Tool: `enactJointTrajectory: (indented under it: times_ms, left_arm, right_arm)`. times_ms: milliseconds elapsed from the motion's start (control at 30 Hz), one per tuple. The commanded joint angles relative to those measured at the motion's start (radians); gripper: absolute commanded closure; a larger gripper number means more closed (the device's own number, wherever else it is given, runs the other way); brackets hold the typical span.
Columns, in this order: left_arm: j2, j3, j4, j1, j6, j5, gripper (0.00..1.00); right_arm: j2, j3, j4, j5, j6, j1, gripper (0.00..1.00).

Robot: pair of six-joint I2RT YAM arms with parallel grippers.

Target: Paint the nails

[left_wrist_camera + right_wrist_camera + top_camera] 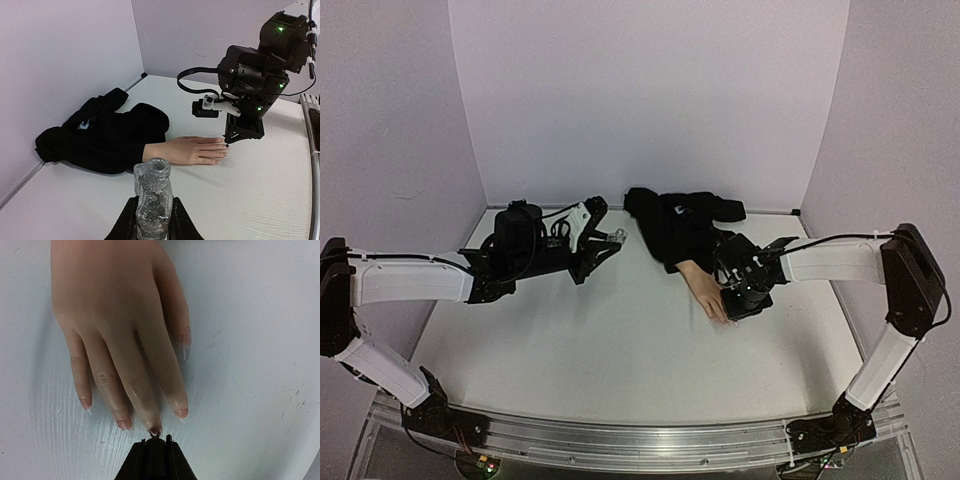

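White table (260,340): nails (181,413) just before right pincer (155,444); left pincer (153,210) grips bottle (152,182).

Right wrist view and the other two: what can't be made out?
Brush: right wrist view, the right gripper hides all but its dark tip; contact unclear.
Nails: top view, too small, partly under the right gripper.
Bottle: left wrist view, base hidden by the left gripper and the bottom edge.
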Motion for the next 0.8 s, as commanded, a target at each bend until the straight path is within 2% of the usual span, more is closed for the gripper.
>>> enactJointTrajectory:
  times_ms: [0, 767]
  left_arm:
    - [-0.043, 0.001, 0.041, 0.004, 0.006, -0.001, 1.00]
    - [-0.044, 0.004, 0.039, 0.005, 0.005, 0.001, 1.00]
  right_arm:
    - [0.019, 0.039, 0.011, 0.008, -0.009, 0.004, 1.00]
    - [0.013, -0.014, 0.011, 0.007, 0.018, 0.004, 1.00]
